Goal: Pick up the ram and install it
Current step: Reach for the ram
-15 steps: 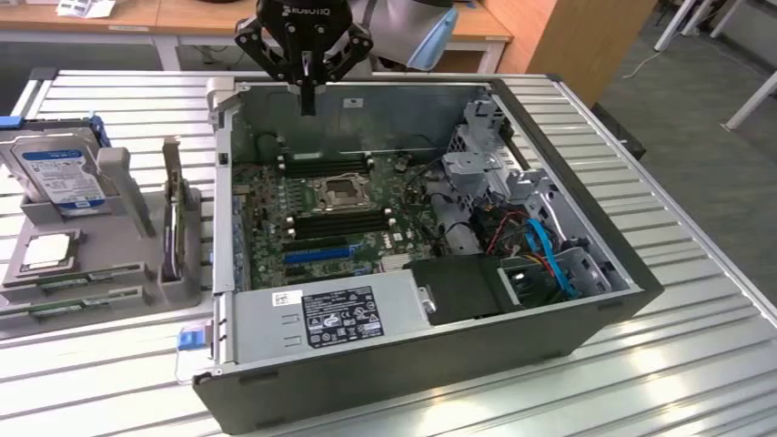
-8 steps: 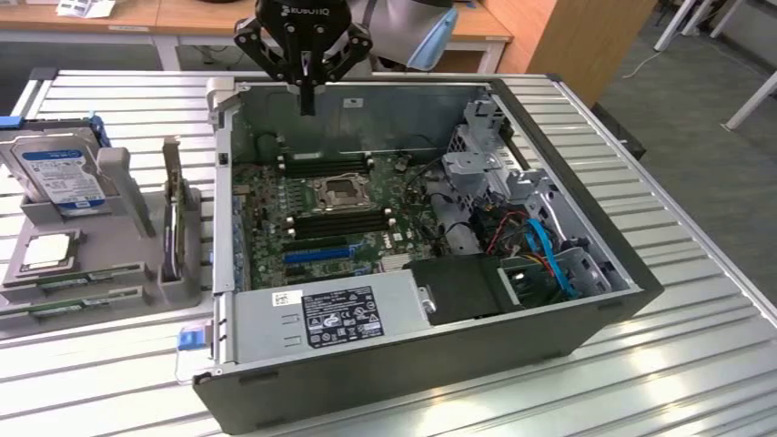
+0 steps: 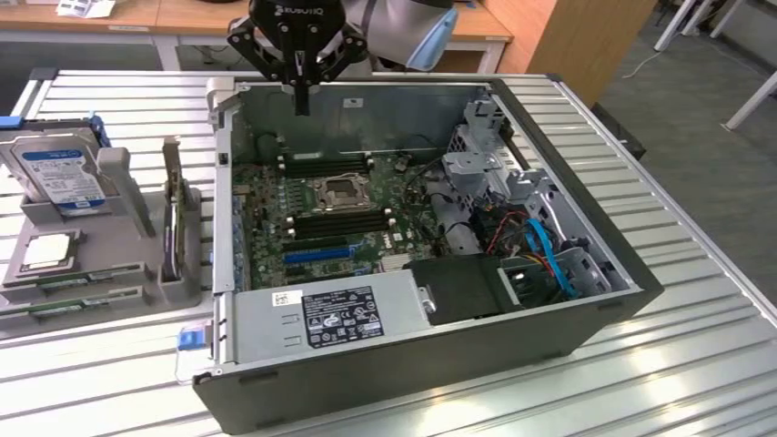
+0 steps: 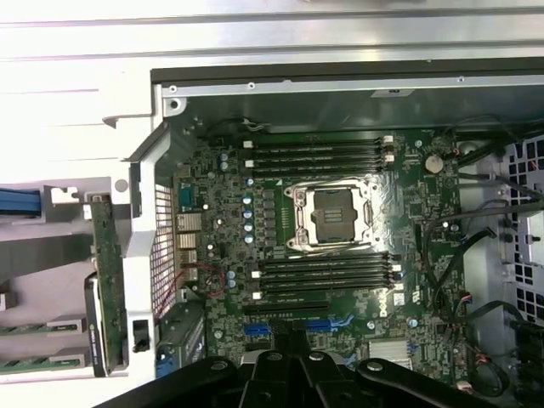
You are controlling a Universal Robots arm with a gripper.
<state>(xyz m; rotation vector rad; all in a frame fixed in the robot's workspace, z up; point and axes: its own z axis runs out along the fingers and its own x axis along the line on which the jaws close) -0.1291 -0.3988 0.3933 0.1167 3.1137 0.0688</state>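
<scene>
Above case [image 3: 425,364] rear: pincer [image 3: 301,102] hung pinched narrow, tips together, nothing in it.
On tabletop [image 3: 510,401], exterior view's left: ram [image 3: 73,277] lay flat in grey holder [image 3: 176,293], well apart from pincer; I judged pickup not started.
Memory slots [image 4: 319,153]: bare; case lay on its side so they faced up for access.

In the open computer case [image 4: 340,85], the empty CPU socket [image 4: 331,212] has black memory slots [image 4: 319,157] at its twelve and six o'clock. Farther toward six o'clock sit blue expansion slots [image 4: 259,326], then the gripper [image 4: 289,365], fingers closed together.
</scene>
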